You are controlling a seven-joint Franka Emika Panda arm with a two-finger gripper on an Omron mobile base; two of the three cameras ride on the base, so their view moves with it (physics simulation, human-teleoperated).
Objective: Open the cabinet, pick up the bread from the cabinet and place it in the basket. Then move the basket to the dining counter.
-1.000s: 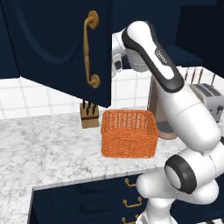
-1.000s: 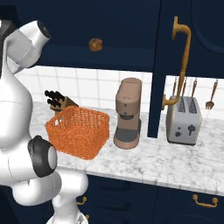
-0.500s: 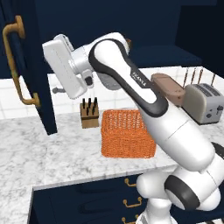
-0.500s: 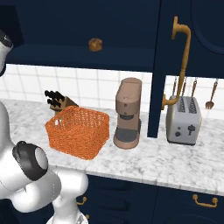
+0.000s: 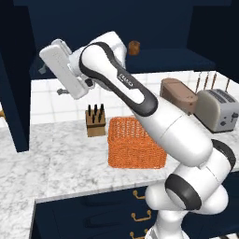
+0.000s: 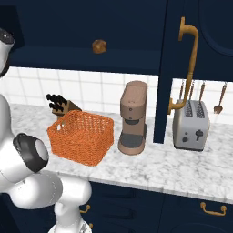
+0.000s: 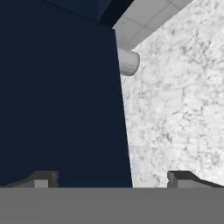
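Marble table (image 6: 150, 166) and white tile back the scene. Jaws (image 7: 111, 177) stand fully spread and empty, alongside the edge of an open door of the cabinet (image 5: 16, 107). Bread (image 6: 99, 46) sits on the cabinet shelf, not yet picked. Basket (image 5: 134, 149) rests empty on the table beside the knife block (image 5: 95, 121). Done: both doors open. Remaining: bread, basket transfer. Versus the earlier frame, the left door has swung wider and the arm has moved left.
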